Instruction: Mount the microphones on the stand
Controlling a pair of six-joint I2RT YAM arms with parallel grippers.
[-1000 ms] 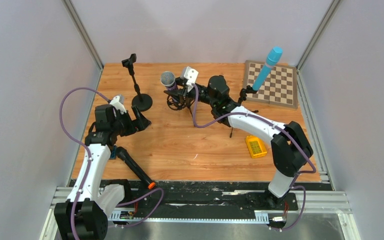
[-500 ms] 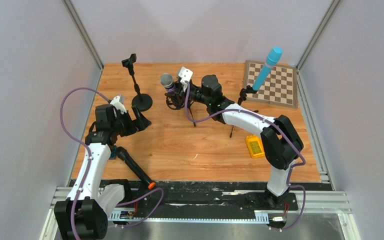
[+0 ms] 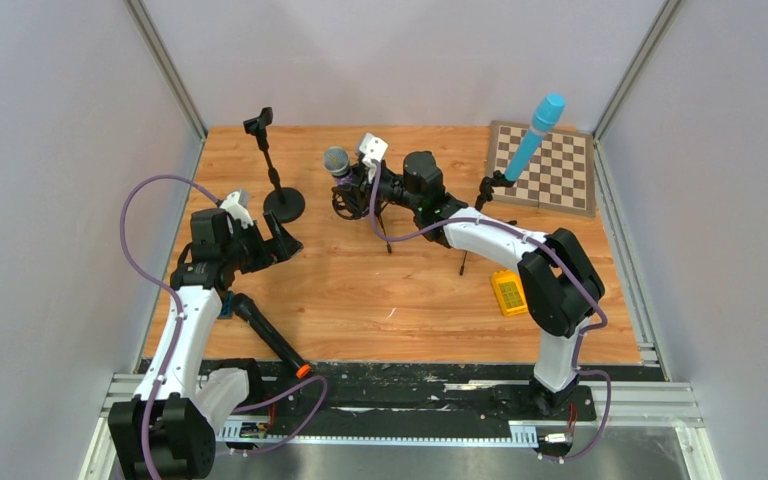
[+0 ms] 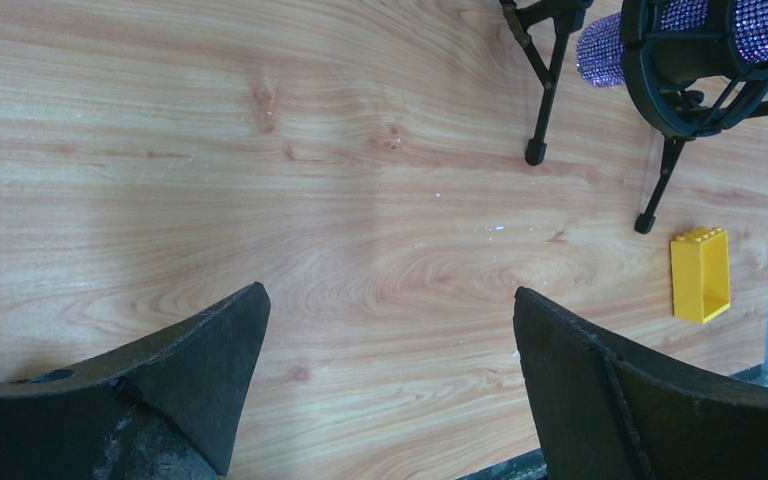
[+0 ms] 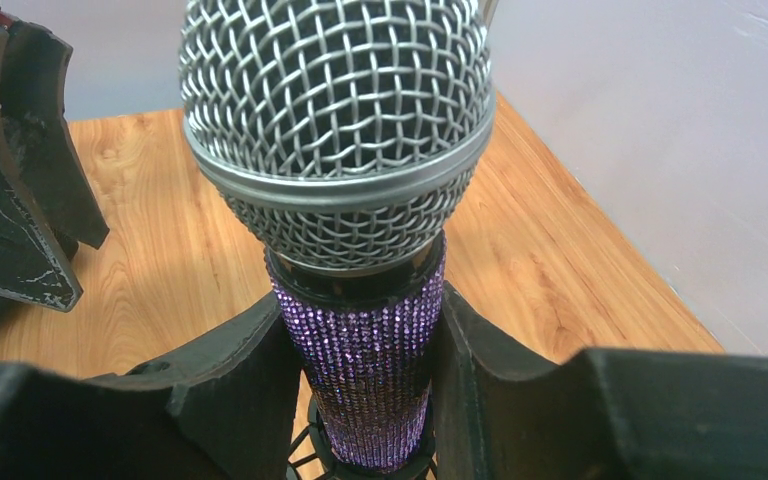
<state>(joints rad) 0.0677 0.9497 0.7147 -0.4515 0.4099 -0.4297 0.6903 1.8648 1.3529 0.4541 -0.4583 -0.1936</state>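
R fingers (image 5: 230,370) are clamped on the purple mic (image 5: 335,130), one each side of the glitter body just under the mesh head. Mic is at back-centre of the desk (image 3: 380,290), over the tripod mount (image 3: 352,205). Its long axis runs roughly upright w/ a lean, head up, tail end down inside the mount's ring. So the mount lies straight along the mic's axis, below the fingers. Judging from that, next move is prob. a push down that axis to seat it, or a let-go if it's seated; can't tell how deep it sits. Risk: a sideways load could tip the tripod.

L fingers (image 4: 200,370) gape wide, holding nothing, above bare desk. Black mic (image 3: 265,335) lies flat beside the L arm, axis diagonal, orange end toward the near edge. L arm is much the nearer to it, and the empty stand (image 3: 272,170) is just beyond the L fingers. Blue mic (image 3: 530,142) is already up on its stand, far R.
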